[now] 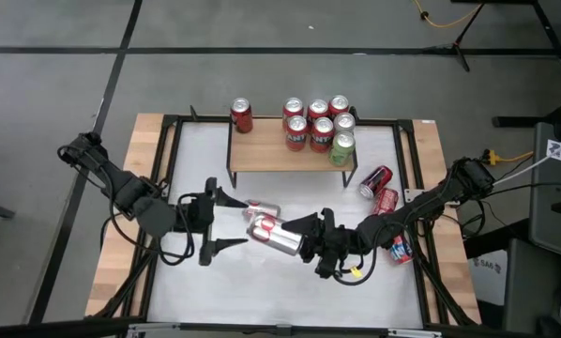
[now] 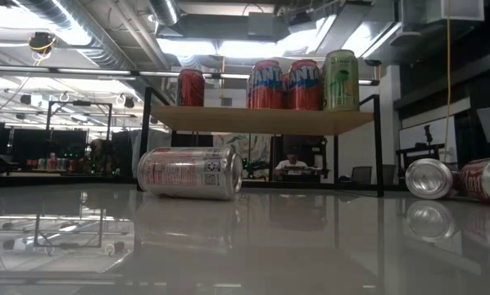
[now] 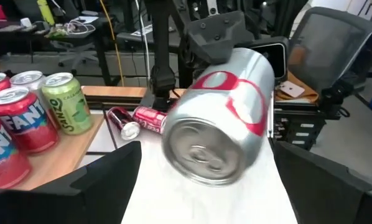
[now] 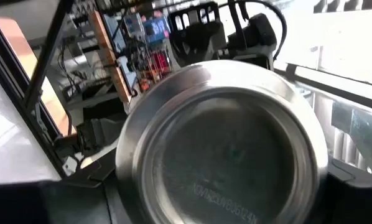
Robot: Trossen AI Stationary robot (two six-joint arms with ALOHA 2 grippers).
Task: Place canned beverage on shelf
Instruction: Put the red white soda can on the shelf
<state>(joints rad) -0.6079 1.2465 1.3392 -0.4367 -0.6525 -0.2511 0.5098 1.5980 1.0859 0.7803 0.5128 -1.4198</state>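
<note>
Both arms reach inward toward each other, the left gripper (image 1: 226,221) with jaws spread wide, the right gripper (image 1: 304,237) with jaws clamped.

The worktop (image 2: 253,254) is smooth, glossy white, mirroring the cans and ceiling lights in the low view; its edge strips (image 1: 140,188) are pale raw-looking wood outside a black metal frame. The shelf (image 1: 280,155) has a light matt wood plank top on thin black metal legs. The silver can (image 1: 276,235) is bare brushed metal with red print, its base (image 4: 226,155) a shiny concave disc with a bright rim. The cans on the shelf (image 1: 318,127) show glossy printed red and green skins. The left gripper's fingers (image 3: 105,186) look like dull matt black plastic.
</note>
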